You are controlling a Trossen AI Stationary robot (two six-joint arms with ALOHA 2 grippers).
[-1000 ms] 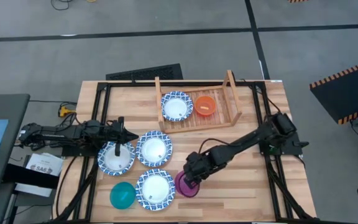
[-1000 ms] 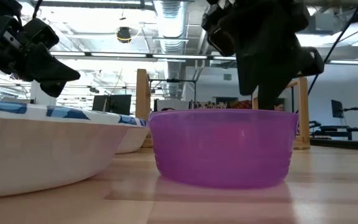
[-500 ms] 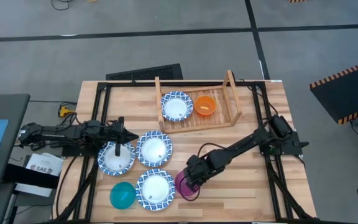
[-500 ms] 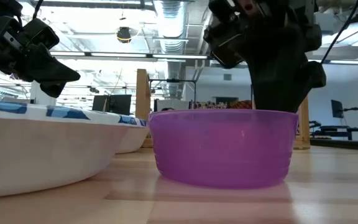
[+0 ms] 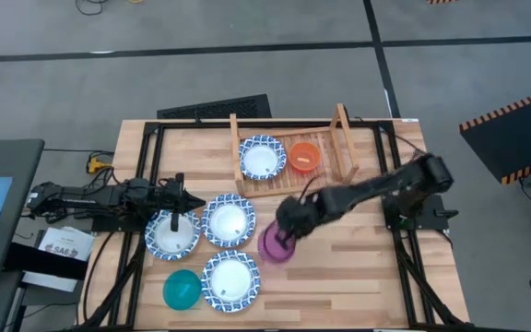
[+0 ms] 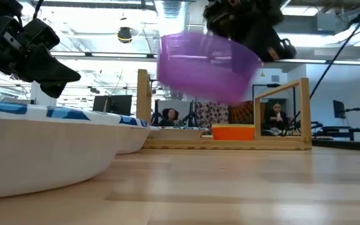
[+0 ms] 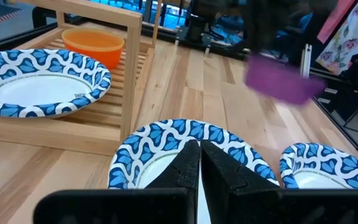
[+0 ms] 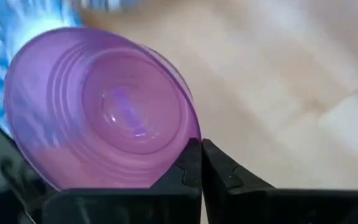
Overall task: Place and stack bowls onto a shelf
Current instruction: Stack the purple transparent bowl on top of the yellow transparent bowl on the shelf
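Note:
The purple bowl [image 5: 275,244] hangs tilted in the air [image 6: 208,65], with my right gripper [image 5: 290,219] shut on its rim. The wooden shelf [image 5: 339,175] at the far middle holds a blue-rimmed white bowl [image 5: 263,158] and the orange bowl [image 5: 304,157] on its slats. Three more white bowls [image 5: 228,221] [image 5: 173,235] [image 5: 230,280] and the teal bowl [image 5: 181,289] rest on the table at the near left. My left gripper [image 7: 199,155] waits shut above the leftmost white bowl, touching nothing. My right gripper pinches the purple bowl's rim [image 8: 193,138], one finger inside the bowl and one outside. The fingers slant down from above, coming from the table's right. The bowl [image 6: 205,69] is lifted clear of the table and tilted, hanging beside and below the fingers.
A black metal frame [image 5: 150,138] runs along the table's edges. The shelf's two upright side boards [image 5: 234,138] [image 5: 343,124] stand at its ends. Bare wood [image 5: 358,267] lies on the near right.
My right gripper has shut on the purple bowl's rim, then risen and gone toward the table's far edge and the shelf. The bowl, which stood upright on the table, is now lifted clear and tipped.

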